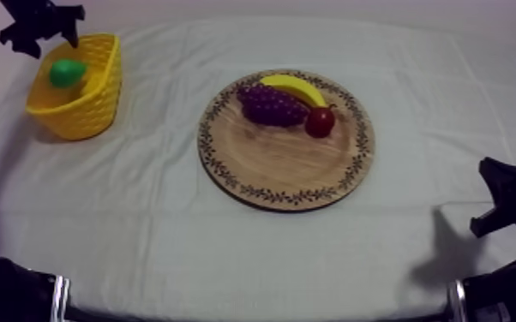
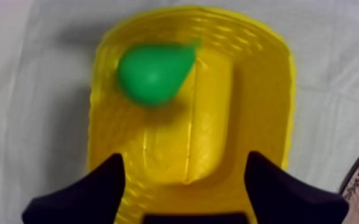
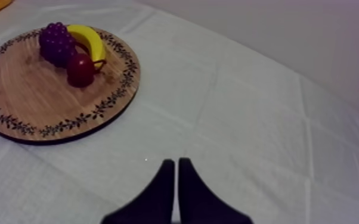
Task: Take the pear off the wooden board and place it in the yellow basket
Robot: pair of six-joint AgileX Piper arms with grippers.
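The round wooden board with patterned rim (image 1: 285, 167) lay at the centre; the woven yellow basket (image 1: 90, 110), well apart, held the green toy pear (image 1: 66, 72). The left gripper (image 2: 183, 164) hovered over it, fingers spread and empty. It was best lifted straight up, clear of the rim. The right gripper (image 3: 176, 165) rested, fingers pressed together.

Green pear (image 1: 67, 72) lies inside yellow basket (image 1: 99, 98).

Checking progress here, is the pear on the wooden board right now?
No, the pear lies inside the yellow basket, away from the wooden board.
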